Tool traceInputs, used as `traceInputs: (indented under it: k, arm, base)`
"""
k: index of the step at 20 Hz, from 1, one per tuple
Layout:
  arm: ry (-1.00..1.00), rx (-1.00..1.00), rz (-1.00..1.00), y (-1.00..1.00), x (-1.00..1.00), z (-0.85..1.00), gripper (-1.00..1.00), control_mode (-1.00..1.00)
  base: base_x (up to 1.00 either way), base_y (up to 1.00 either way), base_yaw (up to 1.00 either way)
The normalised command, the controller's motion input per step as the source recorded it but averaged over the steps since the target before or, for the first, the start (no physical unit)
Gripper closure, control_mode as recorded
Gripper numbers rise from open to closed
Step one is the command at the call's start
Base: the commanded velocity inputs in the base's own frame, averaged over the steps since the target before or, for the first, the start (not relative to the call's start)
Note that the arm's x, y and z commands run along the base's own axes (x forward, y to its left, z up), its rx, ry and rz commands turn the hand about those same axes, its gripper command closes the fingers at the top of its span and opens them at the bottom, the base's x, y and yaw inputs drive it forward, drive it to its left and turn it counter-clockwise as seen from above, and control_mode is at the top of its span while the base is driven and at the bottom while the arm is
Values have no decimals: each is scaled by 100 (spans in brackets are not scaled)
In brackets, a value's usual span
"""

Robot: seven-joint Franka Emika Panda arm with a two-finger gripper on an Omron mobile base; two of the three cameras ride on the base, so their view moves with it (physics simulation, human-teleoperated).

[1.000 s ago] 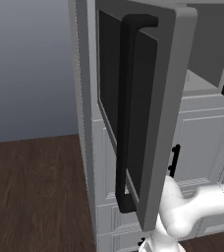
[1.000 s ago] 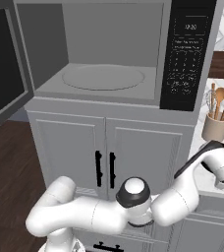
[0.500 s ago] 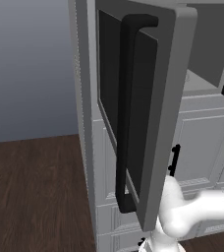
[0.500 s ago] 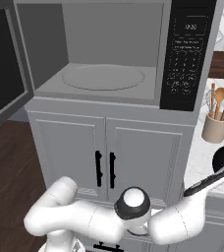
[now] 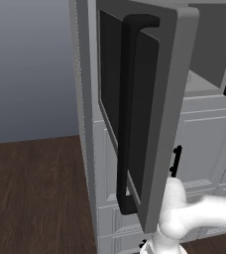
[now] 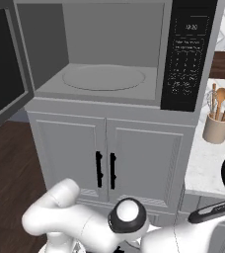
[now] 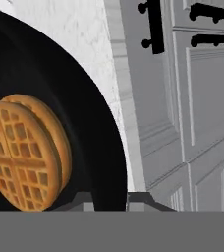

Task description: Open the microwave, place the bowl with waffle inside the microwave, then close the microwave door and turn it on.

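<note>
Bowl (image 7: 60,123) with the waffle (image 7: 23,152) sits rim between the fingertips (image 7: 138,199), which are clamped on it; microwave door (image 5: 154,109) stands open.

Arm (image 6: 80,222) is glossy white w/ rounded, tube-like links and bulbous elbows; one joint end (image 6: 128,213) shows a round white cap set in a dark grey/black ring. In right base view a thin dark grey strip edges the far link at lower right, and in left base view a faint dashed seam line rings the white link near its end. Finger tips (image 7: 143,199) look small, dark grey, blocky.
</note>
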Motion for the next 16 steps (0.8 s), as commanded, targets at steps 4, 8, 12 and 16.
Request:
traceInputs:
  k: [4, 8, 12, 16]
  arm:
    - [0, -19, 11, 40, -100, 70, 100, -100]
    - [0, -21, 18, 59, -98, 72, 100, -100]
    - [0, -27, 16, 99, -88, 76, 100, -100]
    - [0, -28, 10, 100, -86, 63, 100, -100]
  base:
    - [0, 0, 0]
    - [0, 0, 0]
    - [0, 0, 0]
    - [0, 0, 0]
